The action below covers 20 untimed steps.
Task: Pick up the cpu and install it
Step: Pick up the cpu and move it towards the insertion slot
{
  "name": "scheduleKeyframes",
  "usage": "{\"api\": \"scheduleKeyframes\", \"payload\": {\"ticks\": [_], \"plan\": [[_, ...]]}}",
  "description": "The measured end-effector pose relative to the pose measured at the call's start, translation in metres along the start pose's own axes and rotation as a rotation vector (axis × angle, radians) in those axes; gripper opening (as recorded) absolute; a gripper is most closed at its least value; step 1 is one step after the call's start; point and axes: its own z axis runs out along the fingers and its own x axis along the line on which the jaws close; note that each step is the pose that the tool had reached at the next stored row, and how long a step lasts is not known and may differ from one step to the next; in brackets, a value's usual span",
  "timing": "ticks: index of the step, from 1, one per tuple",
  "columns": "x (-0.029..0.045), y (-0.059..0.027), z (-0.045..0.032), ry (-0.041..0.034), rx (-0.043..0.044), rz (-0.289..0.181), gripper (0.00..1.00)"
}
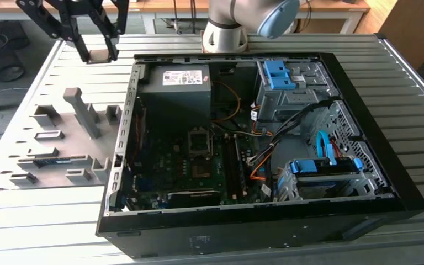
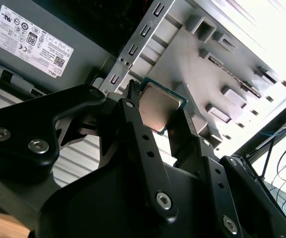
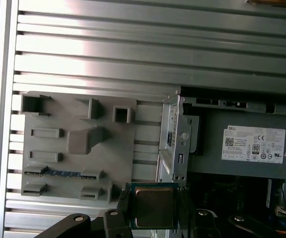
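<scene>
Two fingers (image 2: 142,141) clamp the cpu (image 2: 157,108) by its edges to hold it level; our gripper (image 1: 100,54) hangs, we think, just outside the computer case (image 1: 234,229).

Grey plastic fixture plate (image 1: 57,144) lies beside black open computer case (image 1: 271,220) on ribbed metal counter (image 1: 417,105); flat silver cpu (image 2: 159,110) in black hand (image 1: 99,55).

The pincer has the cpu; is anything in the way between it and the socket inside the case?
Nothing visible does. The pincer holds the cpu above the table, outside the open case. The socket looks uncovered in the exterior view; the orange cables lie to the exterior view's right of it.
</scene>
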Motion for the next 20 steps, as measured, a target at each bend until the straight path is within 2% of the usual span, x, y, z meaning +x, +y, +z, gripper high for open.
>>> {"api": "scheduleKeyframes", "payload": {"ticks": [9, 20], "plan": [[-0.0205, -0.0013, 0.0006, 0.0003, 0.0, 0.0, 0.47], [-0.0416, -0.0026, 0.0014, 0.0003, 0.0, 0.0, 0.47]]}}
